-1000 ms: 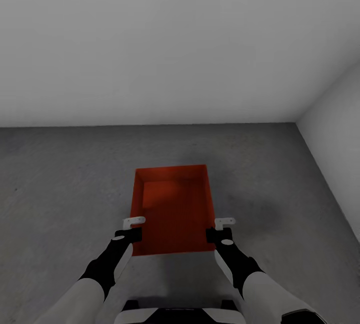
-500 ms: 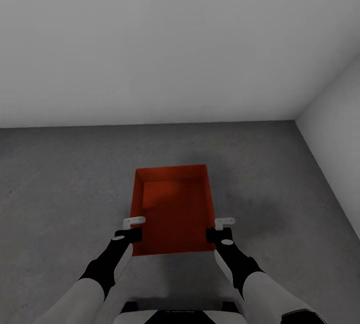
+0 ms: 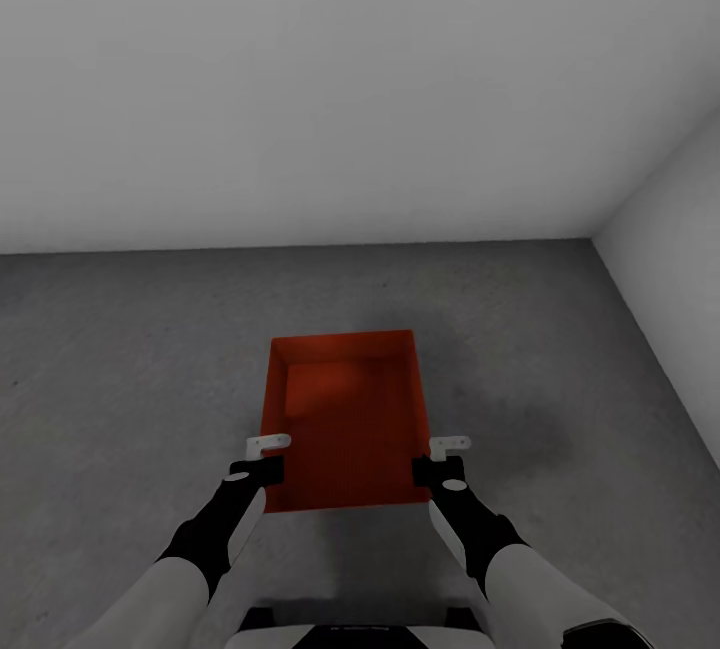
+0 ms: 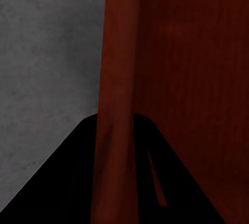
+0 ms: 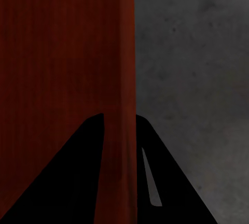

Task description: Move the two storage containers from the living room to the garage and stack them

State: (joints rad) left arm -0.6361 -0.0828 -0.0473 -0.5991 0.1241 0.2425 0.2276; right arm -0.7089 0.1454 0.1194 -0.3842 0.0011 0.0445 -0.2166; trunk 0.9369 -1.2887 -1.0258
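We see an orange-red storage container, its inside finely ribbed and darker in the shaded corner. The floor beneath is dark grey and mottled like concrete, and the walls are plain white. Our arms go from white sleeves to black wrists, each pincer carrying a small white tab.

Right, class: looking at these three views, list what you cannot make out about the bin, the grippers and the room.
- Whether the storage container rests on the floor or hangs above it: head view, its own body hides the underside.
- The left gripper and right gripper fingertips' contact faces: wrist views, the container walls cover them.
- The second container and the rest of the garage: cut off by the head view's edges.
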